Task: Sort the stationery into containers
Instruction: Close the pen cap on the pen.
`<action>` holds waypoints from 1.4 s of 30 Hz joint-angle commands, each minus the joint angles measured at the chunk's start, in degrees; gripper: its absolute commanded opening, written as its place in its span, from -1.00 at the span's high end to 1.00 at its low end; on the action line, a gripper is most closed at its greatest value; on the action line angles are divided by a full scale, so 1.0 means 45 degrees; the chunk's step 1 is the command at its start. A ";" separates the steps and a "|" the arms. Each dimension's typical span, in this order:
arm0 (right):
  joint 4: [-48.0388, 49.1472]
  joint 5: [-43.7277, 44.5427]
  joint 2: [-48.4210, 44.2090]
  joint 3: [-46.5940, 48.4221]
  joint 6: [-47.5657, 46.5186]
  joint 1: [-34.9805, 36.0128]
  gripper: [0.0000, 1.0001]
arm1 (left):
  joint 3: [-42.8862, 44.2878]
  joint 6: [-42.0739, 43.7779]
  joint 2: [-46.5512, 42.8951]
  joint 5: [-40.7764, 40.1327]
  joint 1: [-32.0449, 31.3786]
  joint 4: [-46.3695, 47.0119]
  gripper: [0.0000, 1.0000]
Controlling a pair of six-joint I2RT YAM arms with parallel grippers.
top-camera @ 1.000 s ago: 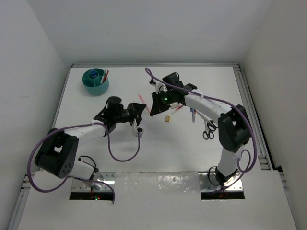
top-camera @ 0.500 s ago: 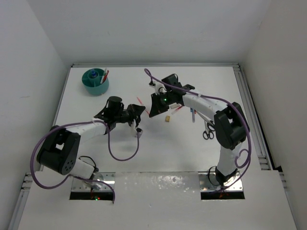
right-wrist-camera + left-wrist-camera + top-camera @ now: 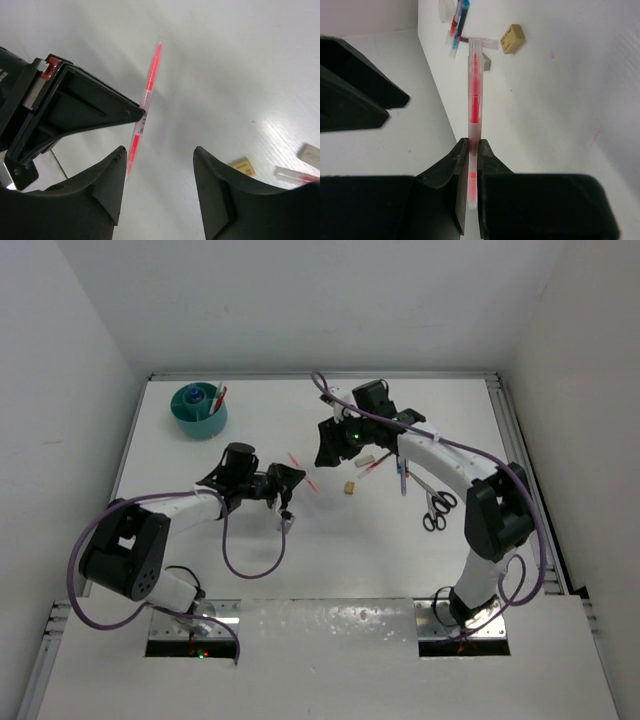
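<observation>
A white table sits between plain white walls.

you have open table from the left gripper to the tub; the right gripper stands close past the pen, blocking that side.

The top camera sits high up behind the arms and looks down on the whole table, from the near edge to the far edge, from far off. The left wrist camera sits right behind the left gripper and looks along the pen toward the eraser, very close. The right wrist camera looks down past the right gripper at the middle of the table, close too. All three views share the pen and the eraser
</observation>
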 commanded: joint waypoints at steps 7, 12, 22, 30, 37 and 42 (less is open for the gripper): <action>-0.0233 0.1901 -0.2522 -0.1050 -0.0615 -0.0343 -0.12 | -0.0285 -0.2565 -0.0934 -0.0054 0.0119 0.1456 1.00; -0.0157 0.2780 -0.2991 -0.1420 -0.0284 -0.0324 -0.14 | 0.0007 -0.3680 -0.1187 -0.0367 -0.0017 0.1476 1.00; 0.0292 0.4557 -0.4746 -0.1383 0.0497 -0.0965 -0.28 | 0.1489 -1.0479 -0.1598 -0.1714 -0.0526 0.0872 1.00; 0.0938 0.4521 -0.6723 -0.1111 0.0459 -0.1730 -0.20 | 0.3015 -2.1515 -0.1675 -0.1110 -0.0662 0.2000 1.00; 0.3065 0.2900 -0.6274 -0.0368 0.1512 -0.1477 0.24 | 0.2957 -2.6568 -0.1754 -0.1050 -0.0682 0.4325 1.00; 0.3983 0.2645 -0.5629 -0.0035 0.1084 -0.0598 -0.04 | 0.2742 -2.9377 -0.1443 -0.1889 -0.0819 0.7039 1.00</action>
